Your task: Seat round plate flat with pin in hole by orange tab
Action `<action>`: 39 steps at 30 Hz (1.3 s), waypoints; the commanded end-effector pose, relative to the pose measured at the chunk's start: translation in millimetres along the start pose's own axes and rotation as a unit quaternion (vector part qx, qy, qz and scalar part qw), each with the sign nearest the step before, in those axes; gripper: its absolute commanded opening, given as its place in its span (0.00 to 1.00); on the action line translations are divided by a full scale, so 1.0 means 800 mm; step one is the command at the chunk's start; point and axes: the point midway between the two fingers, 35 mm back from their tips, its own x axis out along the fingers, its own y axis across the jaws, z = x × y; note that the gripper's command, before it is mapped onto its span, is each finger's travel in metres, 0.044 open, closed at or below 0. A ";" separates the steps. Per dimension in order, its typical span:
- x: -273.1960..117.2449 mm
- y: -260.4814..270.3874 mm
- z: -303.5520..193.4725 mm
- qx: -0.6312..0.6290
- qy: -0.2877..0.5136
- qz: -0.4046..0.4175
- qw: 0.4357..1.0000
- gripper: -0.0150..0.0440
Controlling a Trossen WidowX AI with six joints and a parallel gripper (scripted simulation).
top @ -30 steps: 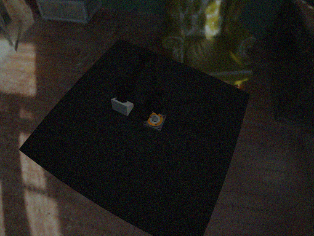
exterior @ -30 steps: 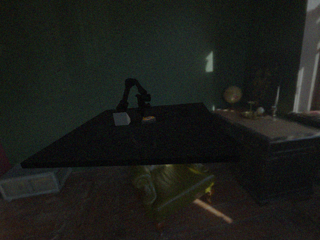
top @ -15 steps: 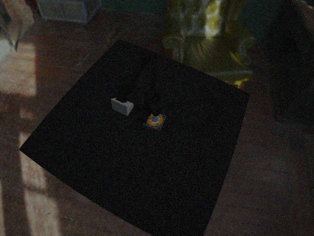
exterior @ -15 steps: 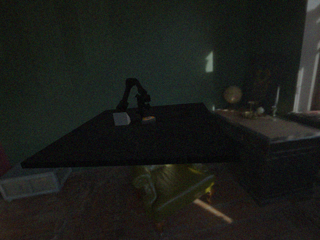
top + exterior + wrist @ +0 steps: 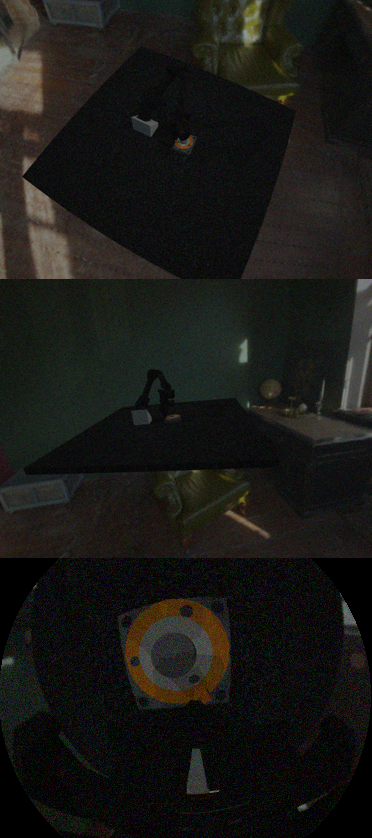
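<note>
Plate point(image 5: 177, 652): orange ring w/ small holes round it, on the post point(image 5: 174, 653) atop the grey square base point(image 5: 219, 612); sits mid-surface, a bit twd the far side. Flat or riding up – can't tell, too dark.
Tab / pin: dark notch at plate's near rim in wrist view, right where the gripper tip meets it; tab, pin & hole not made out.
Gripper point(image 5: 197, 711): clenched, fingers together, nothing between them. Points down at plate's near edge; touching or just above – can't tell.
Arm point(image 5: 156, 391): black, nearly lost vs the dark bg. In top view it comes from the far side & covers the plate's upper-left part point(image 5: 183, 142).
Nearby: white block point(image 5: 144, 125) w/ a notch on top, just beside the base to the left in top view, small gap betw them. Arm's lower links pass right behind it.
In the way: white block is the only other thing on the surface near the base; arm itself hides part of the plate from above.
Surface point(image 5: 168, 204): black, square-ish. Base & block stand well apart from all 4 edges.
Open room: wide bare stretch twd the near edge & right of the base; tighter on the left (block) & far side (arm).
Beyond edges: wood floor, green armchair point(image 5: 249, 60) past the far-right edge, dark cabinet point(image 5: 315, 447) to the right in ext view.
</note>
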 end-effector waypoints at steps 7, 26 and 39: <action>-0.004 -0.016 0.012 -0.007 -0.003 -0.005 1.000 0.25; -0.009 -0.032 0.035 -0.007 -0.004 -0.005 1.000 0.25; -0.010 -0.036 0.046 -0.008 -0.004 -0.005 1.000 0.25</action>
